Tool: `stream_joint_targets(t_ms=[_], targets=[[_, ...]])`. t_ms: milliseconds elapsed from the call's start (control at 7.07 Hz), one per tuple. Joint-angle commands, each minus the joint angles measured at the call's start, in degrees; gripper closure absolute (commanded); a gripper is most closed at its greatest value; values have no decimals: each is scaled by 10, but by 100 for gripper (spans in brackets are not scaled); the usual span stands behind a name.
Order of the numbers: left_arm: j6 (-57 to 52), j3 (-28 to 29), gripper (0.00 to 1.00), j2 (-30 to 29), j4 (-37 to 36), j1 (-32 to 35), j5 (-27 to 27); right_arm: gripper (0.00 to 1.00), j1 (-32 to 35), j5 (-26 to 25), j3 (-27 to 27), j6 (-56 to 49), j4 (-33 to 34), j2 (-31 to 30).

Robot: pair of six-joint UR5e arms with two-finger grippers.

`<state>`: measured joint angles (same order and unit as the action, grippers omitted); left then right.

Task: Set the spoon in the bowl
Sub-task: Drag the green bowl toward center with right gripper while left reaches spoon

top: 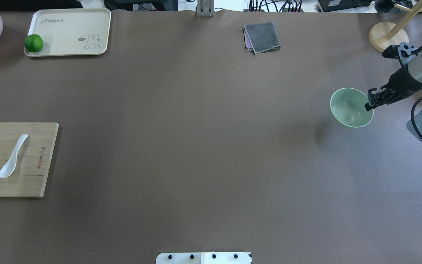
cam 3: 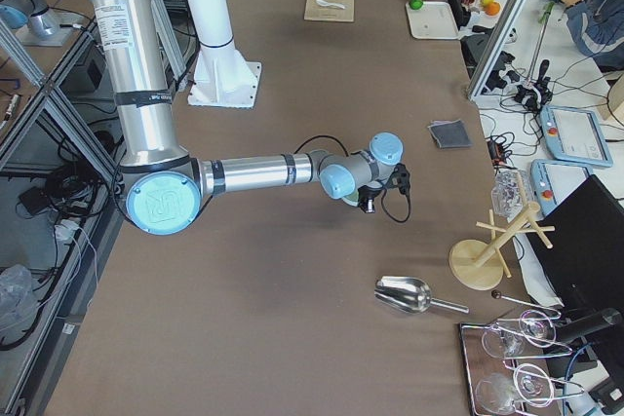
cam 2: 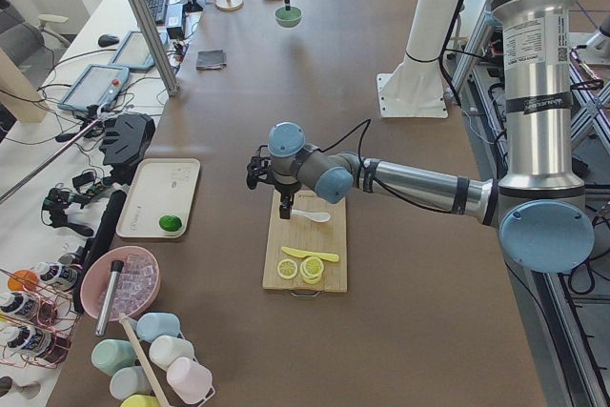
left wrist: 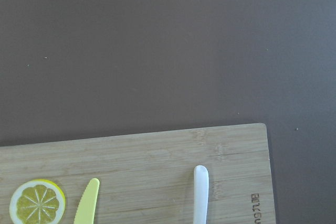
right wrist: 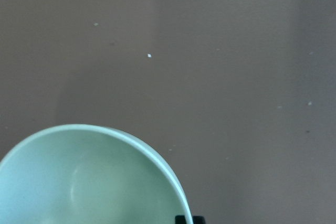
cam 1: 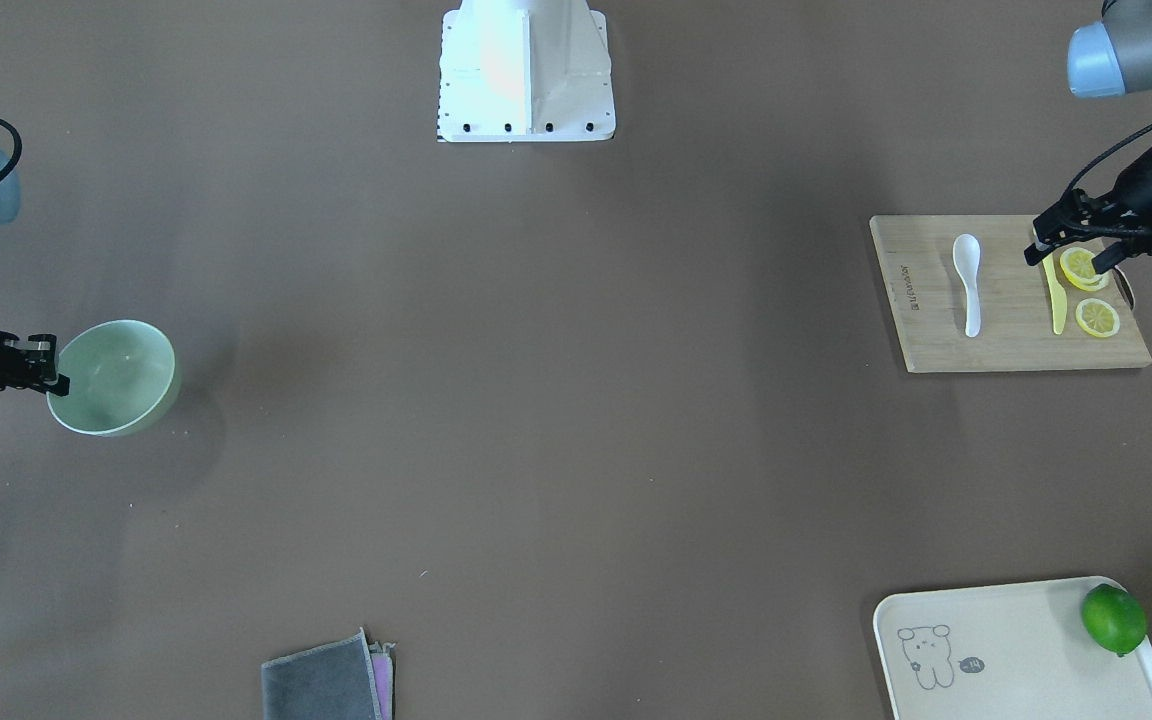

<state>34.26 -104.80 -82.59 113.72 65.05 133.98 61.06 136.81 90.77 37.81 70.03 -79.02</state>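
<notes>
The white spoon lies on a wooden cutting board, scoop toward the robot; it also shows in the overhead view and its handle end in the left wrist view. My left gripper hovers open over the board's outer side, above a yellow knife and lemon slices, apart from the spoon. My right gripper is shut on the rim of the mint-green bowl and holds it a little above the table at the far other end. The bowl is empty.
A cream tray with a green lime sits at the operators' edge near the board. A folded grey cloth lies at that edge too. The robot base stands mid-table. A wooden stand is beyond the bowl.
</notes>
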Motion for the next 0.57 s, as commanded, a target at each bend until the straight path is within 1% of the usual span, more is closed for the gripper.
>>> stream_joint_targets(t_ms=[0,141,283,424], targets=[[47,11,11,-1,28,-76,-60,100,-91,-25,22,178,-3,66],[49,21,15,-5,38,-95,-82,100,-129,-40,28,234,-4,95],[45,51,18,-15,57,-98,-84,100,-162,-57,28,281,-4,120],[44,78,20,-38,73,-98,-84,100,-190,-81,29,327,-4,144]])
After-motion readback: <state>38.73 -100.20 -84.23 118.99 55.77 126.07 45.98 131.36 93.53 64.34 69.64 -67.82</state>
